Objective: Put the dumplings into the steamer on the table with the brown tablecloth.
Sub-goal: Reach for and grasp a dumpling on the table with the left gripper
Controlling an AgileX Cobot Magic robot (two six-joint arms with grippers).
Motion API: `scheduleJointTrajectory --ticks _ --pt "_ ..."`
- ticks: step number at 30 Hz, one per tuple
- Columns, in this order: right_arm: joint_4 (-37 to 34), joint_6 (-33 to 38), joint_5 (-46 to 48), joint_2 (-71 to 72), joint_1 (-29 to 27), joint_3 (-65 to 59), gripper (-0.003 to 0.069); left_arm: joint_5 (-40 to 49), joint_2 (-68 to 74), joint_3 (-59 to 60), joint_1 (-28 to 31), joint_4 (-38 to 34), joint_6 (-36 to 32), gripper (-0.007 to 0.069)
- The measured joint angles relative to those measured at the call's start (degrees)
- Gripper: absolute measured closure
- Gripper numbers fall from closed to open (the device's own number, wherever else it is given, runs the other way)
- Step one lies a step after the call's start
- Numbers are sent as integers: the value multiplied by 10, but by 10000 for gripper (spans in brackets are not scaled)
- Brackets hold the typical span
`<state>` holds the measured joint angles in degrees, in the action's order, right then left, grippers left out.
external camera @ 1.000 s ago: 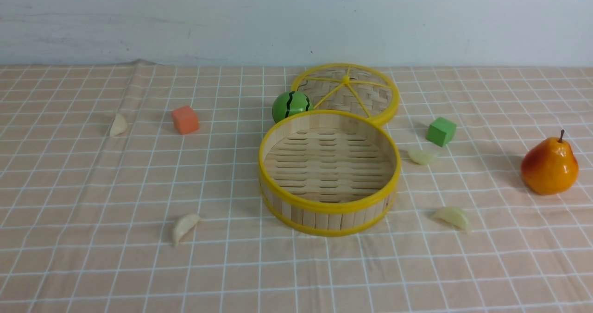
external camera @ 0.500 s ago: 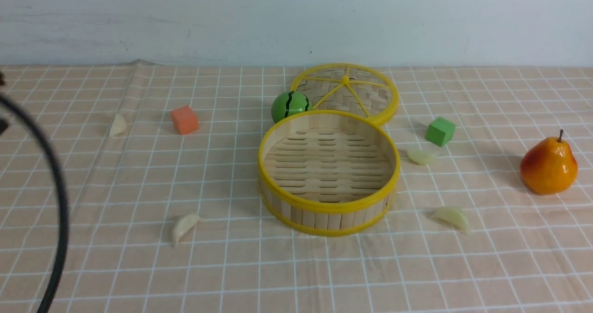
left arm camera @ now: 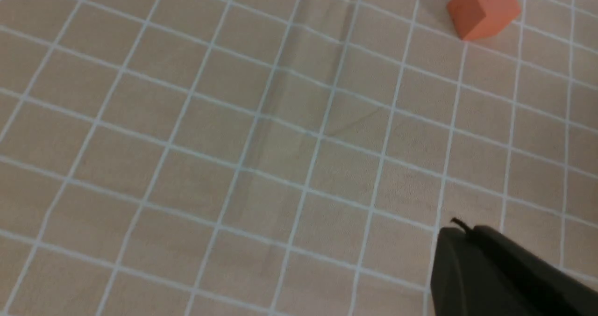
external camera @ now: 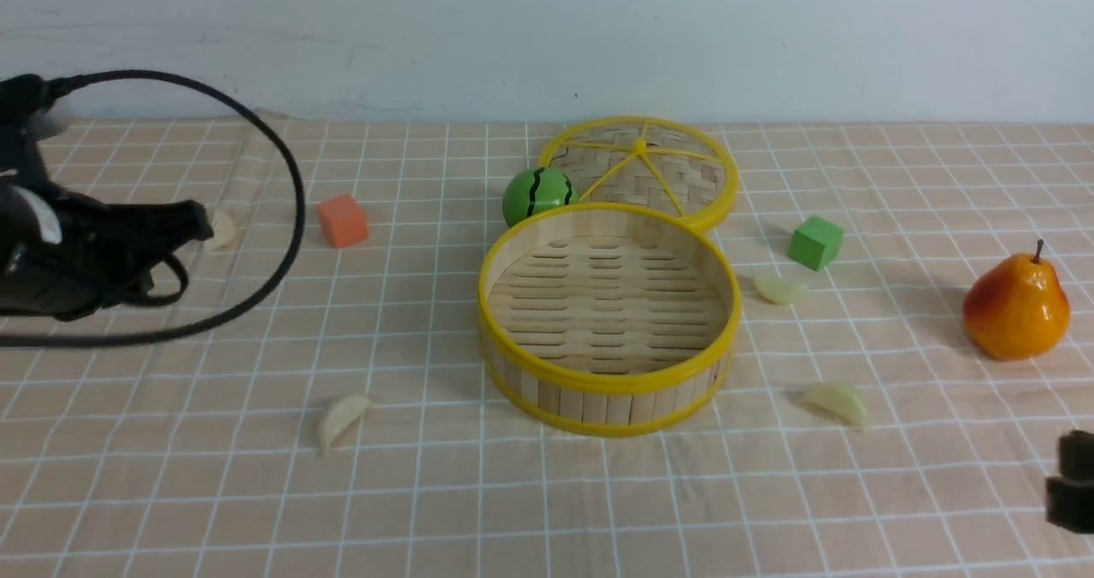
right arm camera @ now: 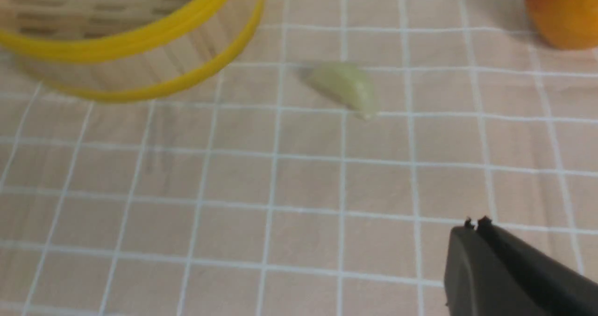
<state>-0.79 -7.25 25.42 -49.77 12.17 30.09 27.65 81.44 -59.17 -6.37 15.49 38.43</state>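
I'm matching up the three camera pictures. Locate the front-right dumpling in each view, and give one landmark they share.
Front view: the dumpling lies on the cloth, just right of the steamer's near edge.
Left wrist view: not in it.
Right wrist view: the dumpling lies on the cloth between the steamer and the pear.
Shared landmark: the steamer's yellow rim, in the front and right wrist views only.

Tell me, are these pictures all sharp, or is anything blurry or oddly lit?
Front view: sharp, evenly lit, only a soft shadow left of the pear. Right wrist view: smeared, the steamer and the dumpling look fuzzy. Left wrist view: slightly soft, though the orange cube keeps clear edges.
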Motion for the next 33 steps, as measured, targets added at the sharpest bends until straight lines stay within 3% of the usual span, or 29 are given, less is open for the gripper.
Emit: scheduleJointTrajectory --ticks 7,13,17,22,25,29,33 --pt "1 76 47 -59 117 11 659 35 152 -209 29 -60 -55 638" --pt "4 83 49 -76 133 11 656 67 271 -355 57 -71 -71 631" --pt "23 85 46 -79 133 11 656 75 334 -417 59 -40 -72 556" --pt "39 85 38 -80 133 11 652 75 423 -479 61 12 -57 287" --pt "43 87 35 -80 133 11 652 63 461 -504 62 37 -25 171" --pt "51 87 21 -80 133 11 650 31 502 -529 67 71 35 127" --pt "60 88 5 -80 133 11 648 20 541 -539 77 97 110 149"
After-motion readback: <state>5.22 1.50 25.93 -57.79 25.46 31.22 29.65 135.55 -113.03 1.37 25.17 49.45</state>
